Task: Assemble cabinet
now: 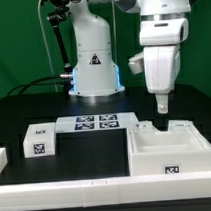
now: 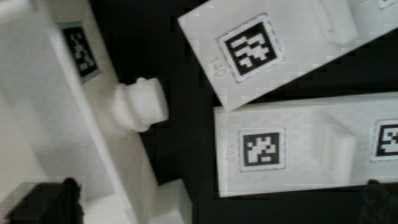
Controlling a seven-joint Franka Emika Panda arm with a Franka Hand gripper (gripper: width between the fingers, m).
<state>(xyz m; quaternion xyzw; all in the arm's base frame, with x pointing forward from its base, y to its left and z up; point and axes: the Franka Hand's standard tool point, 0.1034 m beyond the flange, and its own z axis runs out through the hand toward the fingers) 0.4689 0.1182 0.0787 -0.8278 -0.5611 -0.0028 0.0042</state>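
I see a black table (image 1: 96, 159) with a green wall (image 1: 15, 38) behind it. The flat white marker board (image 1: 94, 122) lies near the robot's white base (image 1: 94, 64). A long white rail (image 1: 78, 190) runs along the table's front edge. The big white plastic cabinet box (image 1: 147, 161) sits on the exterior view's right; its open top is one undivided hollow. A small white tagged block (image 1: 40, 140) sits well apart, on the left. The gripper (image 1: 162, 109) hangs just above the big box, not touching it. Its fingers are spread.
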